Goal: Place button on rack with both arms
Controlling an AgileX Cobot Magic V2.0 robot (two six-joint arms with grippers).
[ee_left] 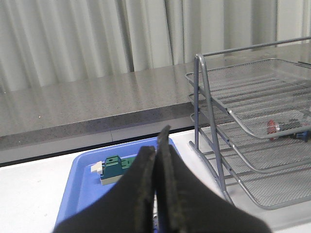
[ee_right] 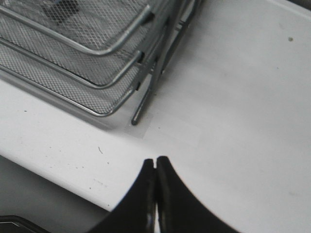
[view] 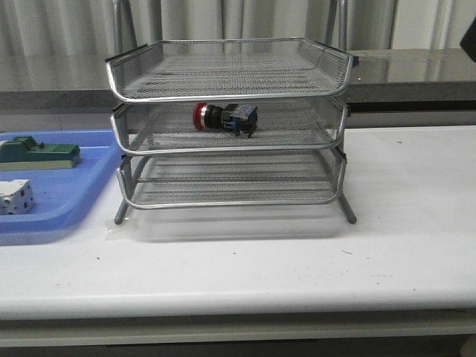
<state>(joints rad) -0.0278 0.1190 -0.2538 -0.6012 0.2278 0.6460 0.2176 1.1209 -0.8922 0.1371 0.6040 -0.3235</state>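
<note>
Left gripper first: its two black fingers are pressed together, nothing between them, and it hangs above the near end of the blue tray. Beyond the fingertips that wrist view catches the green block lying in the tray, then the rack off to one side, seen end-on with its upright frame post. Through the mesh there is a glimpse of the button, red head and a bit of blue.

Right gripper now: also closed, fingers touching, empty, poised over bare white table. Its camera shows the rack's corner and one thin leg planted on the table, but the button is only a dark blur through the top mesh.

The front view shows neither gripper, yet gives the clearest look at the button: it lies on its side in the middle tier of the rack, red head toward the robot's left, blue block toward the right. The tray sits just left of the rack, holding the green block and a white boxy part.
</note>
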